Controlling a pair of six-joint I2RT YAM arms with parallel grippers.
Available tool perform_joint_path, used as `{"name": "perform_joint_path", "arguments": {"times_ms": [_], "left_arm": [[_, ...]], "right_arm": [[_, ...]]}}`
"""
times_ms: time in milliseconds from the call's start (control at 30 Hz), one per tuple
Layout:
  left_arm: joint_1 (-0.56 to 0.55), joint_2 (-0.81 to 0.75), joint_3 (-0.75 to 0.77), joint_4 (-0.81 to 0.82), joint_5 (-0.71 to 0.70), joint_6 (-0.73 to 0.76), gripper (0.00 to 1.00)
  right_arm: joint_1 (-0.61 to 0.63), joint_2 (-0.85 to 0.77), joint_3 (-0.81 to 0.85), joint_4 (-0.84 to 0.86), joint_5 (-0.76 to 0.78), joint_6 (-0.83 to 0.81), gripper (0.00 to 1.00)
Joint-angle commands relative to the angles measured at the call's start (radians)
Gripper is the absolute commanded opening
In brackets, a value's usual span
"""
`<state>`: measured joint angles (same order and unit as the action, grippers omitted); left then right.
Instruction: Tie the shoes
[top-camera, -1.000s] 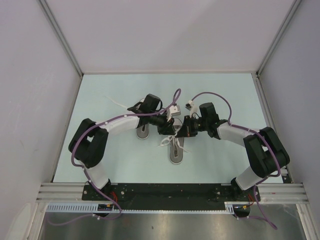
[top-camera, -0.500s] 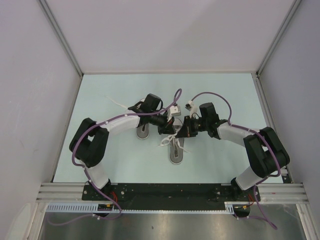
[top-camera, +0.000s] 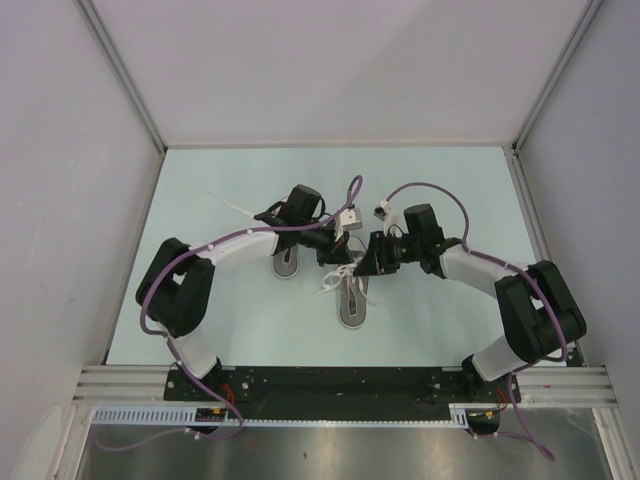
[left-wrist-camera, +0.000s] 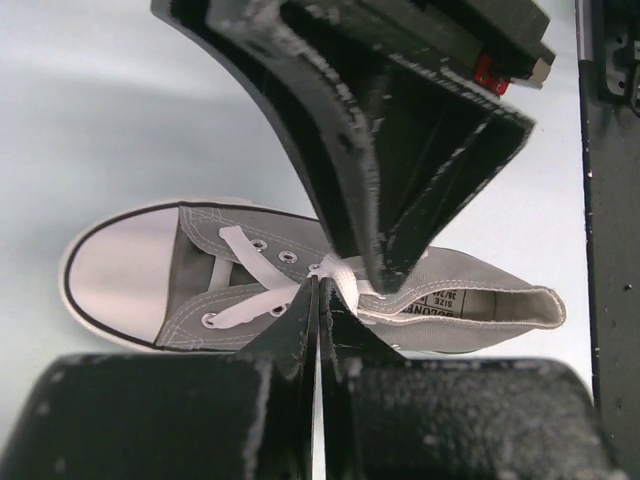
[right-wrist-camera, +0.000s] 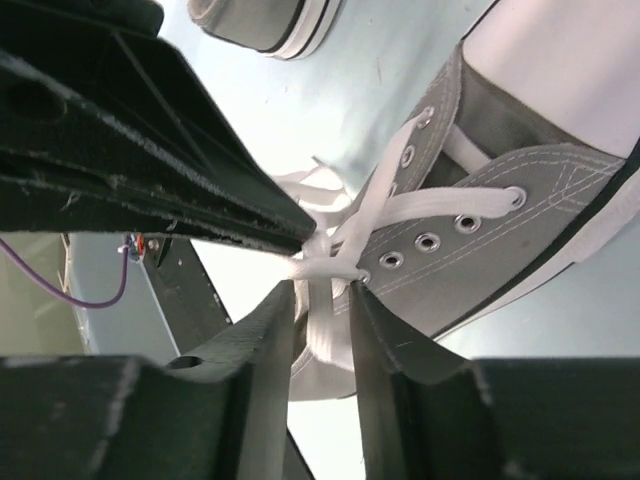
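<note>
Left gripper (left-wrist-camera: 318, 300) clenched, tips against white lace (left-wrist-camera: 345, 280) of grey shoe (left-wrist-camera: 190, 235); actual pinch unclear. Right gripper (right-wrist-camera: 322, 305) parted, lace strand between fingers. Shoe mid-table; second shoe (top-camera: 287, 263) just left, under left arm.

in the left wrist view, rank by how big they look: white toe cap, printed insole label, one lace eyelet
white toe cap
printed insole label
lace eyelet
All sit on one shoe, so nearness hardly matters.
</note>
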<state>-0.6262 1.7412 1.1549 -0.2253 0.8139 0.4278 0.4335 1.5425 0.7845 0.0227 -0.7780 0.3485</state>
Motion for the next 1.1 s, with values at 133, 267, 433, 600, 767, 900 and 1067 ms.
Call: {"name": "perform_joint_path", "arguments": {"times_ms": [133,267,433,600,767,900,1067], "left_arm": [[-0.021,-0.078,0.008,0.037,0.004,0.098,0.0],[-0.036,-0.086,0.012,0.03,0.004,0.144,0.0],[-0.069,-0.121,-0.009,0.076,-0.009,0.19,0.0],[-0.073,-0.124,-0.008,0.09,-0.005,0.213,0.0],[-0.072,-0.12,-0.009,0.084,-0.001,0.22,0.0],[-0.072,-0.111,-0.009,0.078,-0.002,0.223,0.0],[-0.07,-0.106,-0.012,0.083,0.008,0.232,0.0]], "right_arm": [[-0.058,-0.151,0.036,-0.109,-0.102,-0.098,0.4],[-0.101,-0.176,0.036,-0.106,-0.096,-0.115,0.4],[-0.102,-0.148,0.036,-0.063,-0.064,-0.105,0.38],[-0.099,-0.113,0.036,-0.032,-0.064,-0.109,0.36],[-0.092,-0.098,0.036,0.023,-0.084,-0.101,0.36],[-0.079,-0.091,0.038,0.04,-0.115,-0.094,0.36],[-0.061,-0.087,0.036,0.054,-0.127,-0.091,0.35]]}}
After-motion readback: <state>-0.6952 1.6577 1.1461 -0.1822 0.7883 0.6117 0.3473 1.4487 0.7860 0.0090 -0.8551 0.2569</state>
